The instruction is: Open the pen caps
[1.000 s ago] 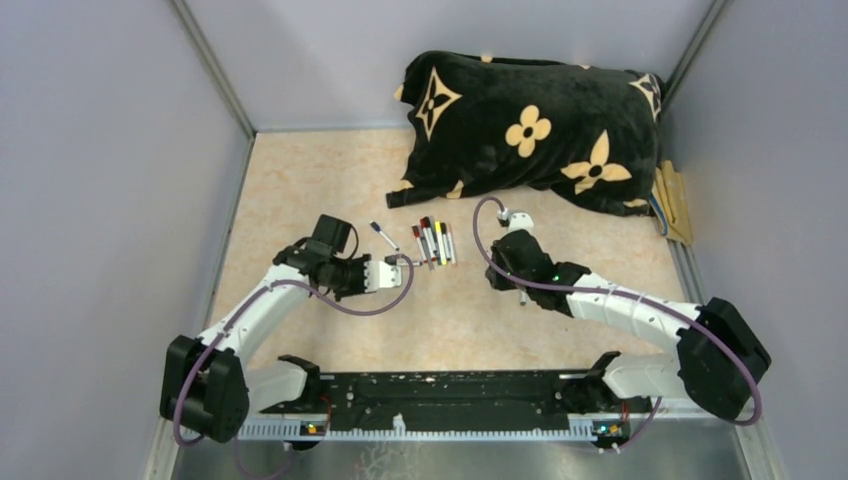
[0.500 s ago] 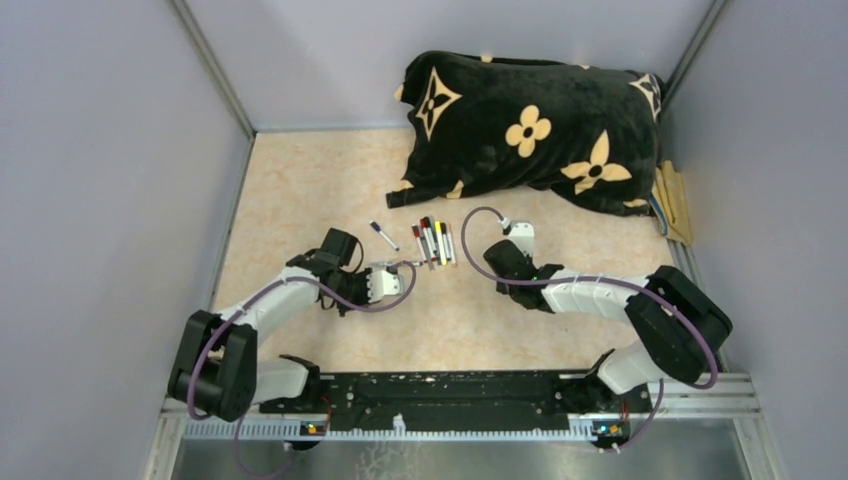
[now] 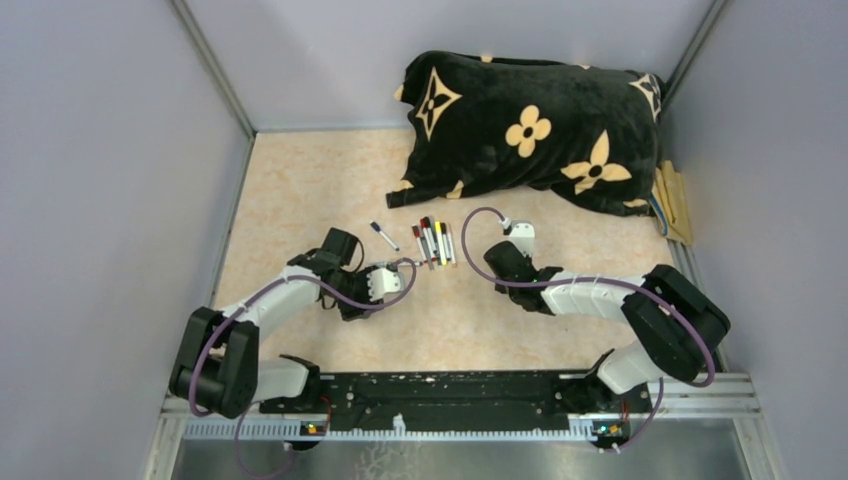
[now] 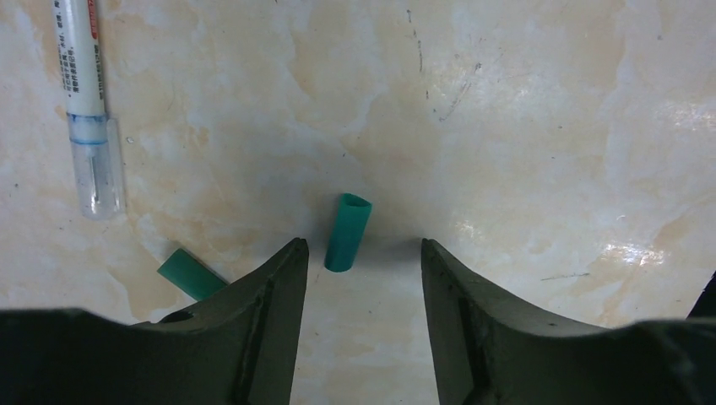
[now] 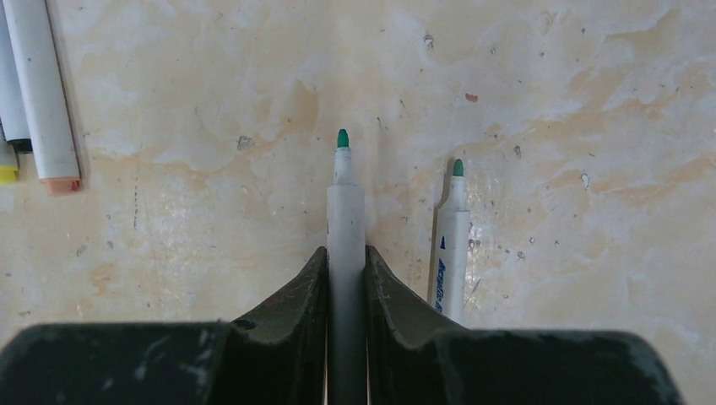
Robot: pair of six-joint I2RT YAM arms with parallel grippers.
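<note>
**Green cap lies loose between spread left jaws; right jaws pinch an uncapped pen**

A pale marbled tabletop, walled by plain grey panels, carries a black pillow with cream flowers at its far right. Everything else lies on the pillow's near side, towards the arm bases.

Just below the pillow's lower left corner, a row of pens lies side by side with red, black and yellow ends showing. A lone pen with a dark end rests a little further left of the pillow than that row.

The left gripper sits down-left of the pillow, nearer the bases than the row. Its jaws stand spread and hold nothing. A green cap lies flat on the tabletop just beyond the gap, closer to the left finger and apart from both. A second green cap lies outside that finger and is partly hidden by it. A clear-capped pen with a white barrel lies beyond it.

The right gripper sits below the pillow's middle. Its jaws are pressed onto a grey pen, whose bare green tip points forward past the fingers. Just beside it on the right, apart from the fingers, a white pen lies on the tabletop, its green tip also bare.
</note>
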